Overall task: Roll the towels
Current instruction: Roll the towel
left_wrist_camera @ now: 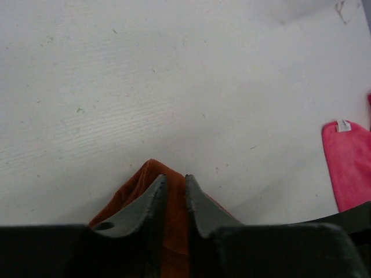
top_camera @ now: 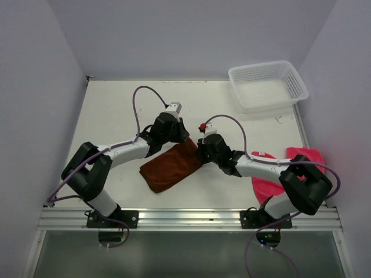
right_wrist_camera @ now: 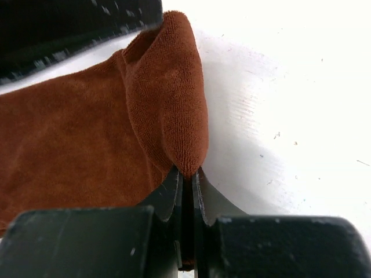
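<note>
The white bench (top_camera: 116, 110) carries everything. At its far right corner stands a white mesh basket (top_camera: 268, 86). The rust-brown towel (top_camera: 171, 166) lies flat in the middle of the bench, between the two arms. The pink towel (top_camera: 264, 186) lies at the right side, partly hidden under the right arm.

The right hand (right_wrist_camera: 186, 174) is closed and pinches a raised fold of the rust-brown towel. The left hand (left_wrist_camera: 174, 182) is over the towel's far corner, its fingers slightly apart.

A small white tag (left_wrist_camera: 343, 125) is on the pink towel. Its writing is too small to read.
</note>
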Robot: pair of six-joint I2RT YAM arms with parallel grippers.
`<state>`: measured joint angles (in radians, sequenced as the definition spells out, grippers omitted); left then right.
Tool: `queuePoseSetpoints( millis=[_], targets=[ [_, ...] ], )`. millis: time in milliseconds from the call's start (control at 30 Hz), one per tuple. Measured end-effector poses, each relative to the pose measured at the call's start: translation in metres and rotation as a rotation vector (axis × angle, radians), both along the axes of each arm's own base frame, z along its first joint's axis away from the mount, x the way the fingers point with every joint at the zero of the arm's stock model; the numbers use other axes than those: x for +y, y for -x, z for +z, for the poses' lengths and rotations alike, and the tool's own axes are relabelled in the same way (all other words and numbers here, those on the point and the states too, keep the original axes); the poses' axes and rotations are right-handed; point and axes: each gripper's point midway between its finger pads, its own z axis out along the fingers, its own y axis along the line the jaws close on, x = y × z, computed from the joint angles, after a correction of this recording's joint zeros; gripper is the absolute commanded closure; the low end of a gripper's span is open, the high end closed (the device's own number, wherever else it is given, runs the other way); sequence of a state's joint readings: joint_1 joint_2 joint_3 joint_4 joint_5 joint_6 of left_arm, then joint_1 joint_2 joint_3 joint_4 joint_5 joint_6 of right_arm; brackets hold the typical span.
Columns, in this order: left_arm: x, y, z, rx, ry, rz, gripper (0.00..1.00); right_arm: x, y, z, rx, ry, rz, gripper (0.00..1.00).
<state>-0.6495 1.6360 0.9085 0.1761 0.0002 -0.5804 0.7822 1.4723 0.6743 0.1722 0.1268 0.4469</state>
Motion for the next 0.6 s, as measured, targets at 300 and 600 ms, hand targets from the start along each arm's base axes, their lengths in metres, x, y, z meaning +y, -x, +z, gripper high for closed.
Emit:
queuePoseSetpoints(
  millis=[300, 600],
  targets=[
    [0.004, 0.024, -0.005, 0.068, 0.048, -0.015, 1.0, -0.02, 0.003, -0.007, -0.085, 0.155, -0.068, 1.0],
    [0.013, 0.042, -0.018, 0.125, 0.053, -0.01, 1.0, -0.006, 0.021, -0.001, -0.262, 0.375, -0.01, 1.0]
  ],
)
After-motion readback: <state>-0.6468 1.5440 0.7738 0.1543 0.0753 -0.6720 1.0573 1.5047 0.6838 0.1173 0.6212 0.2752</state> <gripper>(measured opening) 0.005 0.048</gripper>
